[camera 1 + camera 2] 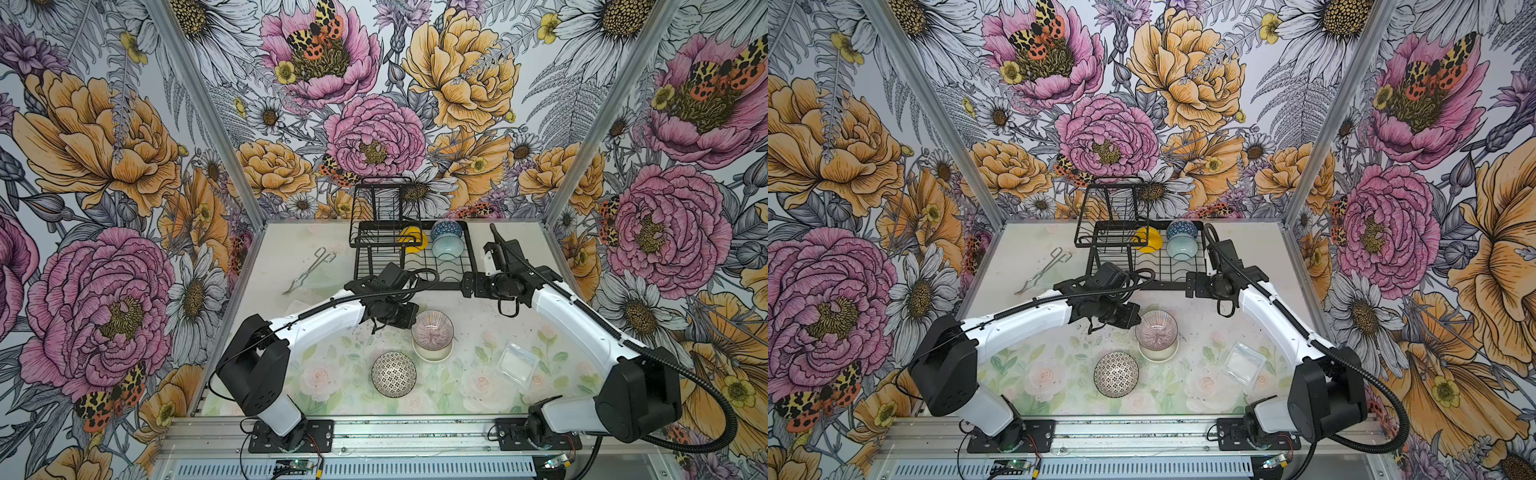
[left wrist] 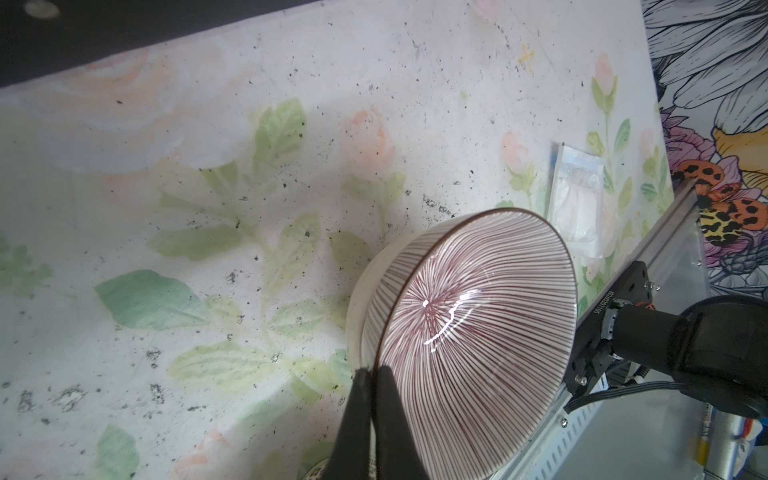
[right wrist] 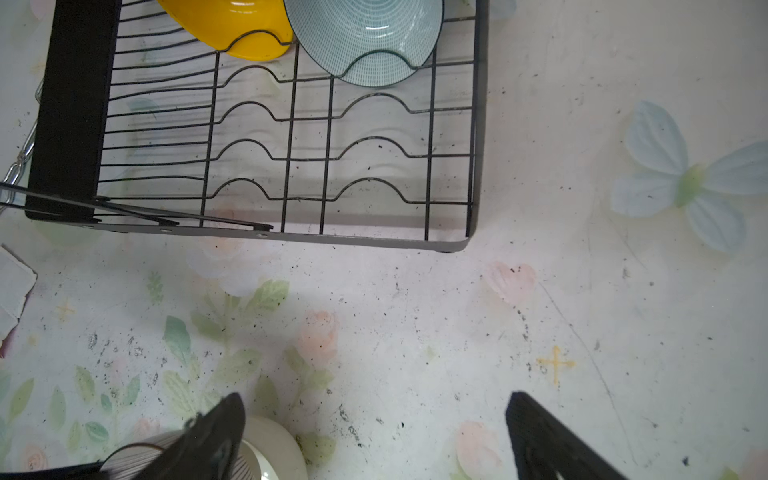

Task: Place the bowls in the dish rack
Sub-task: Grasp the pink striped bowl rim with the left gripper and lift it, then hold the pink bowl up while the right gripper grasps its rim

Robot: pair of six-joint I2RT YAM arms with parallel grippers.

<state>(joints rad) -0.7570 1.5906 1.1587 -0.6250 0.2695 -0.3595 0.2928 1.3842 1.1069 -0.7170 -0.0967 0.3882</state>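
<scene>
The left end effector [image 2: 374,374] pinches the thin dark rim of the glossy pink-striped bowl [image 2: 473,332], which tilts against the plain cream bowl [image 2: 358,299] on the speckled floral table [image 2: 208,166]; the right end effector [image 3: 374,411] gapes wide and empty; in the black wire dish rack [image 3: 70,124] stand the smooth yellow bowl [image 3: 232,25] and the finely gridded teal bowl [image 3: 365,37]; a black-and-white bowl [image 1: 393,374] sits on the table, nearer the front.

Dish rack [image 1: 451,272] is standing at tabletop [image 1: 478,328] rear, three bowls [image 1: 447,249] sitting inside its far end. Tongs [image 1: 309,270] are lying left of it. In front of it, upper bowl [image 1: 432,328] is tilting on lower bowl [image 1: 432,354]; single bowl [image 1: 393,374] is sitting farther forward; tub [image 1: 517,361] is lying front-right.
</scene>
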